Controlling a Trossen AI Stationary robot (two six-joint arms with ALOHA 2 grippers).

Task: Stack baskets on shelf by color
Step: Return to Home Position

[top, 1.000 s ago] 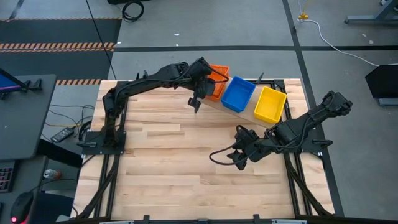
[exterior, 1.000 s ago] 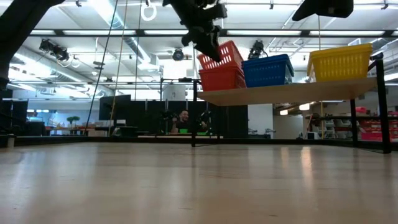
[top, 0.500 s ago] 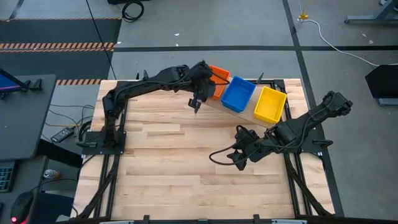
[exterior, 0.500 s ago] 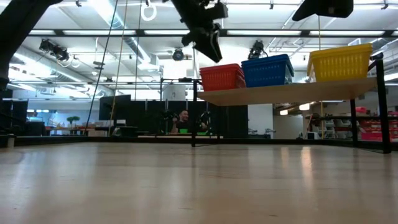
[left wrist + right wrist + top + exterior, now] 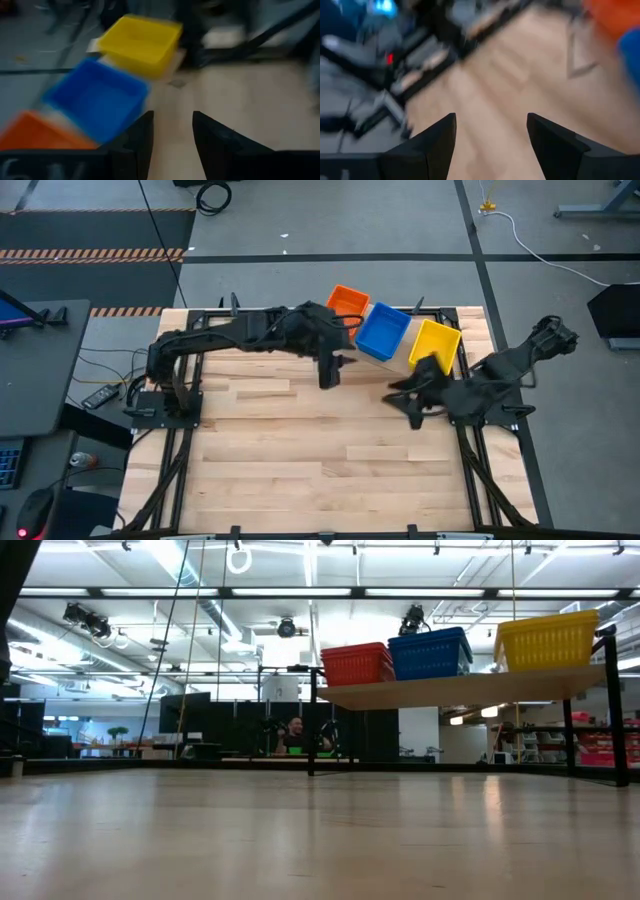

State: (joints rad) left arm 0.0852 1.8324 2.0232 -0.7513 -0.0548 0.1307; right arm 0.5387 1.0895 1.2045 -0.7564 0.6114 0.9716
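Colour-sorted baskets [image 5: 383, 332] sit on the far shelf [image 5: 450, 690]; left gripper [image 5: 172, 113] hangs in front, right gripper [image 5: 491, 116] further right, both parted, empty

1. The slatted light wooden tabletop [image 5: 280, 440] carries the shelf near its far edge, right of the middle.
2. The shelf [image 5: 460, 688], a light wooden plank on thin black metal legs, bears three stacks of mesh-walled plastic baskets in a row: the orange stack [image 5: 356, 664], the blue stack [image 5: 432, 652] and the yellow stack [image 5: 547, 639].
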